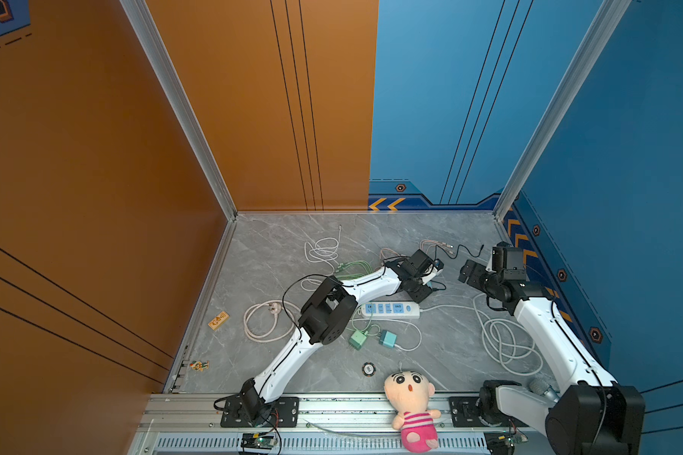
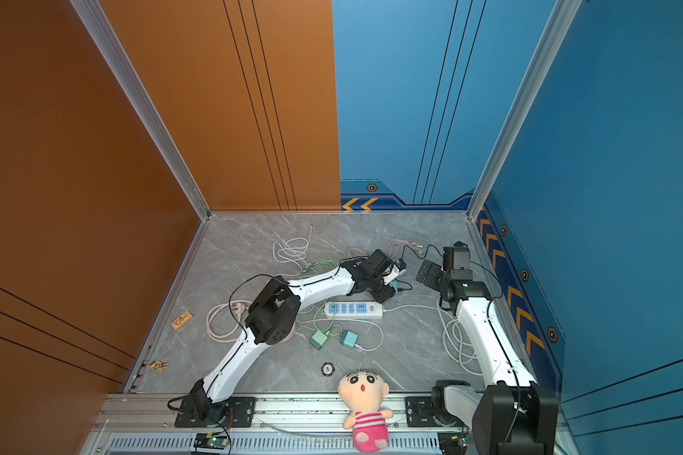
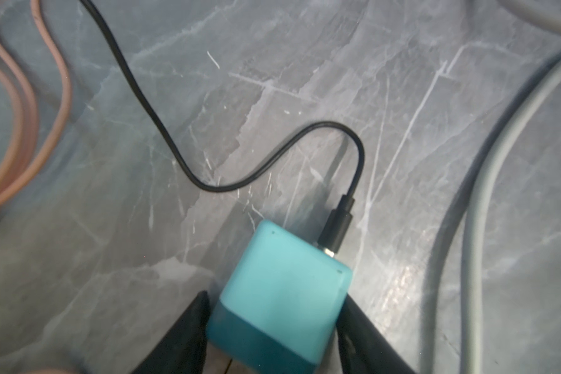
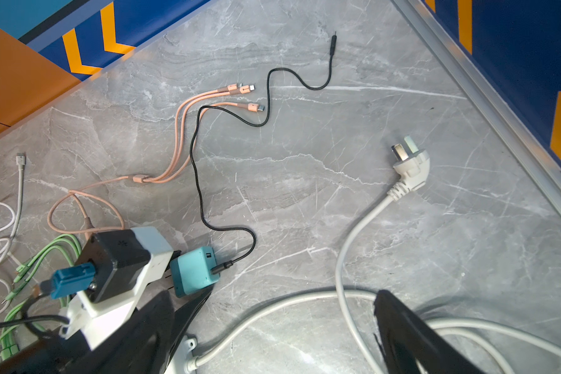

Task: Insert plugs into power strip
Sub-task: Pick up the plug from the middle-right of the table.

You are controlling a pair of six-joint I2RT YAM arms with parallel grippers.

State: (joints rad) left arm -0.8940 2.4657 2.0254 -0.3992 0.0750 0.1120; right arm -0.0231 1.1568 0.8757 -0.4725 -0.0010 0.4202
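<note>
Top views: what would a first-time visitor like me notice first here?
Probably the pink-striped plush doll slumped on the front rail. Then the tangle of cables across the grey table around a blue-and-white power strip, and the left hand straddling a teal cube plug beyond it.
</note>
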